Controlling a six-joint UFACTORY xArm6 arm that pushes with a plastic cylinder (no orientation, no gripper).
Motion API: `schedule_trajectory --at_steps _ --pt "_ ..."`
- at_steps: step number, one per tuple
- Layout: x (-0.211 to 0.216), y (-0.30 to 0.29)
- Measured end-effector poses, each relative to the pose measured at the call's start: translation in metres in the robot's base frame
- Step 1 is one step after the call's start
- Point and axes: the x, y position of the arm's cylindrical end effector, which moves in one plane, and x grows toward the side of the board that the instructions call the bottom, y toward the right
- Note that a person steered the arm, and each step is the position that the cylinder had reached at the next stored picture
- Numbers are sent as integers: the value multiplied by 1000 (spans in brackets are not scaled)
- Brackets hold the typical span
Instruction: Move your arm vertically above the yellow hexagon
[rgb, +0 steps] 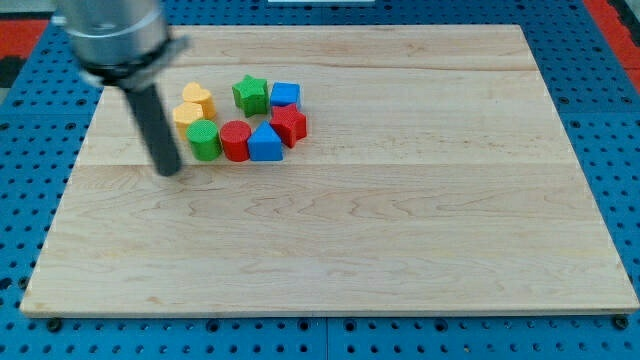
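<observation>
My tip (169, 170) rests on the wooden board (330, 230) at the view's left. The yellow hexagon (187, 116) lies just up and to the right of the tip, a short gap away. A yellow heart-shaped block (198, 98) sits right above the hexagon. A green round block (204, 139) is to the right of the tip, touching the hexagon's lower side. A red cylinder (236, 140), a blue triangular block (265, 143), a red star-like block (290, 124), a blue cube (285, 95) and a green star (250, 94) complete a ring.
The arm's grey cylindrical body (112, 35) hangs over the board's upper left corner. The board lies on a blue perforated table (610, 130).
</observation>
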Motion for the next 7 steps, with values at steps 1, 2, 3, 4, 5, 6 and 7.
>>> schedule_trajectory --at_steps 1,2,3,4,5,6,7 --pt "-2 -10" --pt "-27 -9" --pt "-56 -9" --pt "-74 -9" --pt "-85 -4" --pt "-98 3" --pt "-105 12"
